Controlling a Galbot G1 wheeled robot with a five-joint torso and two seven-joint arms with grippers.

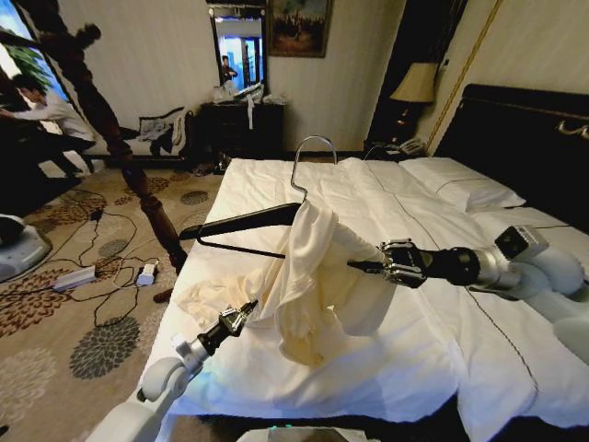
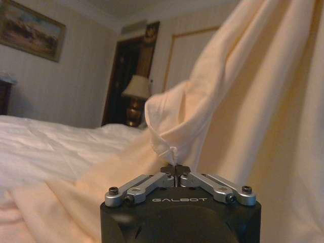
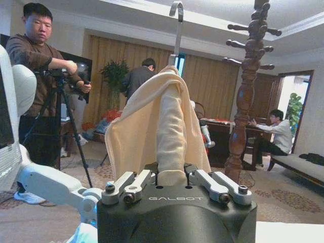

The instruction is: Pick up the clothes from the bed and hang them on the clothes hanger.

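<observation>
The clothes hanger (image 1: 241,221), with dark arms and a silver hook (image 1: 309,157), is held in the air over the bed (image 1: 433,359). The cream clothes (image 1: 308,276) hang over its right arm and trail down to the duvet. My right gripper (image 1: 361,266) is shut on that cloth-covered arm; in the right wrist view its fingers (image 3: 132,183) clamp the wrapped arm (image 3: 169,136) below the hook (image 3: 177,12). Lower left, my left gripper (image 1: 245,316) is shut, and its fingertips (image 2: 175,169) pinch a fold of the clothes (image 2: 253,116).
A tall dark turned-wood stand (image 1: 124,147) rises off the bed's left side above patterned carpet with cables (image 1: 101,267). White pillows (image 1: 460,184) and a dark headboard (image 1: 525,138) lie at the right. A dresser (image 1: 241,124) stands against the far wall.
</observation>
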